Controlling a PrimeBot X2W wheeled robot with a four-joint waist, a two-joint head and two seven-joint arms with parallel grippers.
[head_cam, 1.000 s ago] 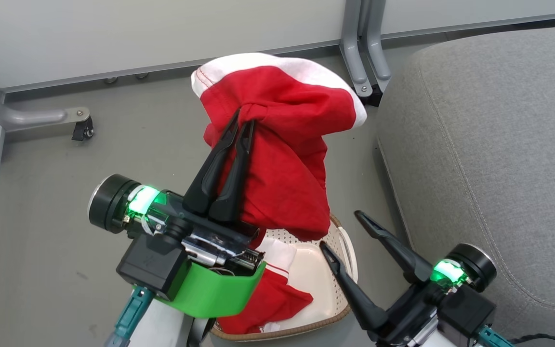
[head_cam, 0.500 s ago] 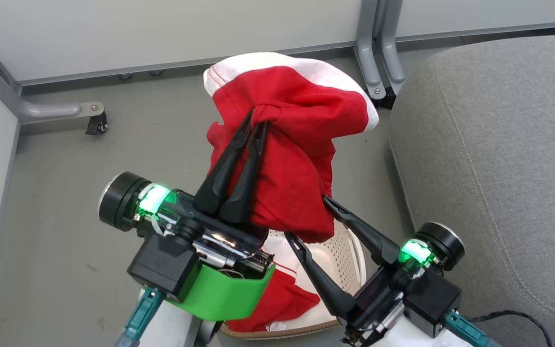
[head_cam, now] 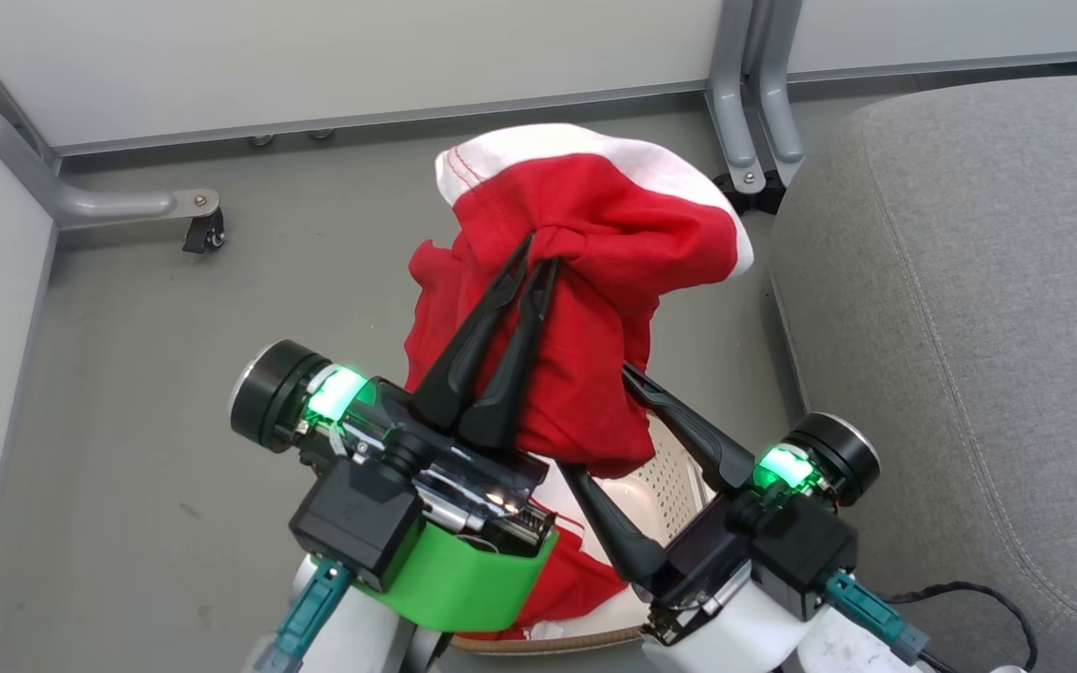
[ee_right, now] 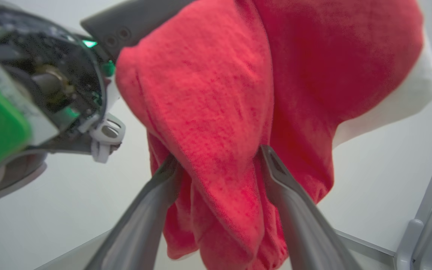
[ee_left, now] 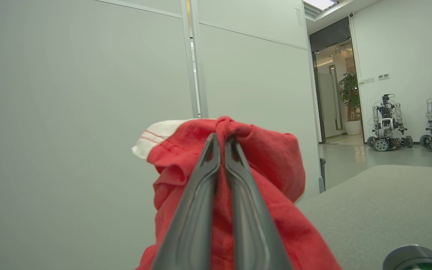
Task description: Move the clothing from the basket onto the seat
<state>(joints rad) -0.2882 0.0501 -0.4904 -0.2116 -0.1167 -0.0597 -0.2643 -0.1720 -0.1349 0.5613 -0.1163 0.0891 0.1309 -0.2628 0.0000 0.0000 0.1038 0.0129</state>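
- Seat [head_cam: 969, 280]: the grey cushion lies to my right. I see no red fabric on the part of it in view, so I judge that nothing has been delivered yet.
- Red garment [head_cam: 595, 215]: it hangs in the air above the floor [head_cam: 127, 421], clear of the basket and beside the seat's near edge, not over it. It is bunched at the top with white trim showing, and its lower folds dangle just over the basket.
- Basket [head_cam: 679, 467]: it stands on the floor below my wrists, near the seat and mostly hidden by them. Part of its perforated wall and brown rim show.
- Second red garment [head_cam: 576, 575]: it lies inside the basket with a white stripe showing. This piece is left to move.
- Left fingers [head_cam: 492, 313]: they are pinched tight on a gathered fold at the top of the red garment and carry its weight. The left wrist view shows almost no gap between the tips.
- Right fingers [head_cam: 679, 425]: they are spread wide, one on each side of the hanging lower folds and brushing them, not clamped.
- Progress, by my judgement: the first piece is lifted out but not placed. It has yet to be carried over the seat and released, and the second piece has yet to be fetched.
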